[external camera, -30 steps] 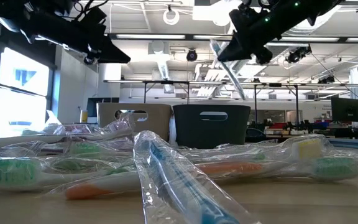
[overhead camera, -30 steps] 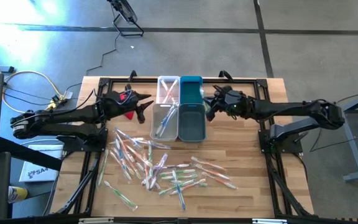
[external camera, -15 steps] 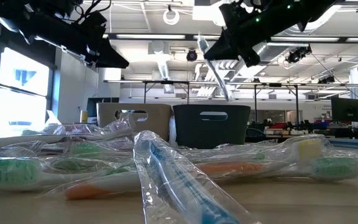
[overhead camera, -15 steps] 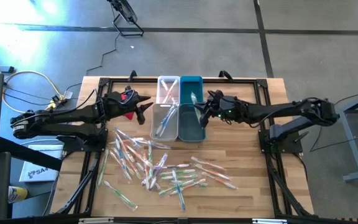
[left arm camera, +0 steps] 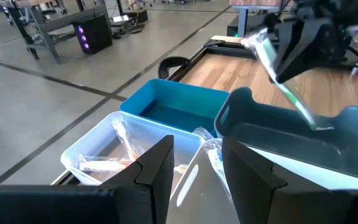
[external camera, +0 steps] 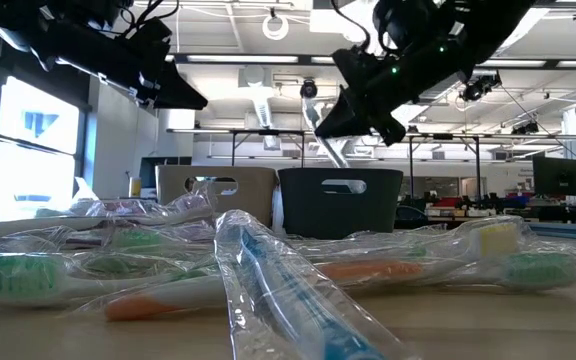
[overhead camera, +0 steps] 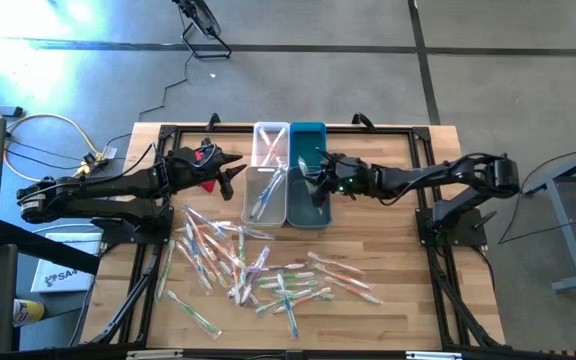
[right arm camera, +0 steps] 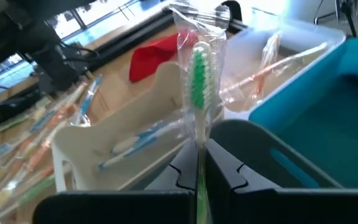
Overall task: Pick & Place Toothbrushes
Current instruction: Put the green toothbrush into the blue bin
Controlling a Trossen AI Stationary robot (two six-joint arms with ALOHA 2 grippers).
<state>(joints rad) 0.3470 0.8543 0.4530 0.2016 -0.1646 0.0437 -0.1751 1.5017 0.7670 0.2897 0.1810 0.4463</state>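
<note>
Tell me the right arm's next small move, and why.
Probably lower a little and open. The right gripper is shut on a green toothbrush, hanging over the dark teal bin but not yet inside it. The left gripper waits beside the grey bin.

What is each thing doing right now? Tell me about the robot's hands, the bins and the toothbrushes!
right gripper: shut on green toothbrush, above dark teal bin
left gripper: open, empty, beside the grey bin
white bin: holds a few toothbrushes
grey bin: holds a blue toothbrush
loose toothbrushes: wrapped, scattered on the table
red cloth: lying crumpled
</note>
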